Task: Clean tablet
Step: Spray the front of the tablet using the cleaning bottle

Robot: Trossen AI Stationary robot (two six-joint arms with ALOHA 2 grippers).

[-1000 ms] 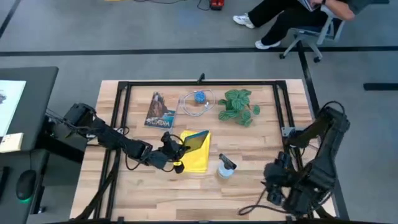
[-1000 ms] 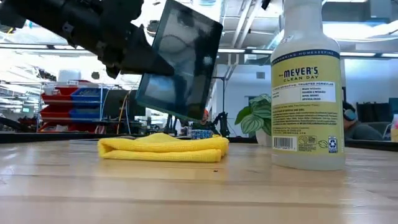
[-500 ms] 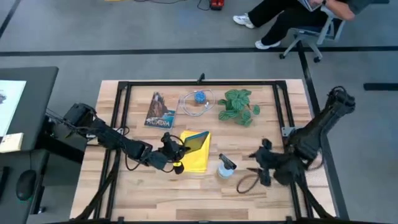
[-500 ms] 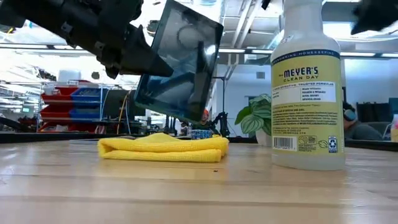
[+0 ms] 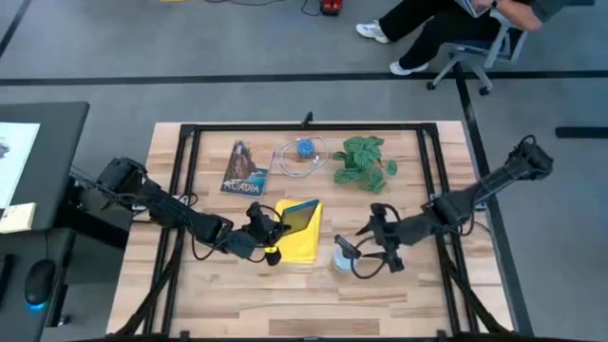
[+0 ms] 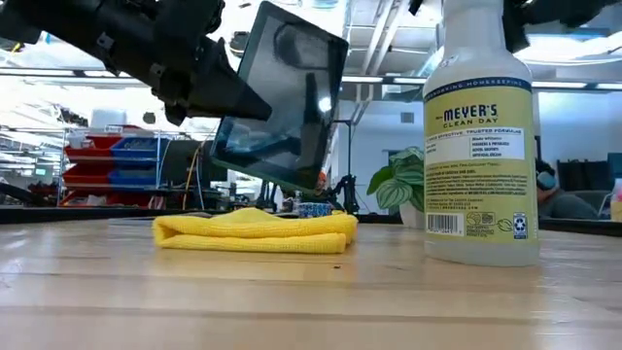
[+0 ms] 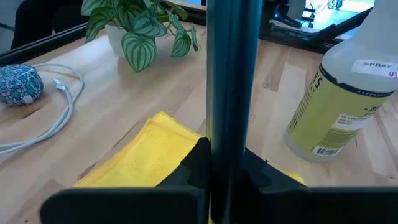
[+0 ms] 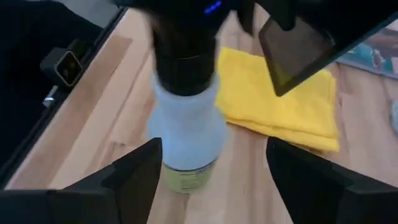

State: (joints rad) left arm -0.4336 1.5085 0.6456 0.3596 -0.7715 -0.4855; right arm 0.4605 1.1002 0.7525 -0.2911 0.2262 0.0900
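Left tool (image 5: 269, 231) grips the tablet (image 6: 282, 97) above the cloth (image 6: 255, 230); right tool (image 5: 366, 249), fingers spread, straddles the bottle (image 6: 481, 136). Spraying and wiping remain.

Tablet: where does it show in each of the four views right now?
High: tablet, centre, over the cloth, shut in the left gripper.
Low: upper centre, tilted above the cloth.
Left wrist: edge-on dark bar down the middle.
Right wrist: upper right, above the cloth.
Shared landmark: the cloth.
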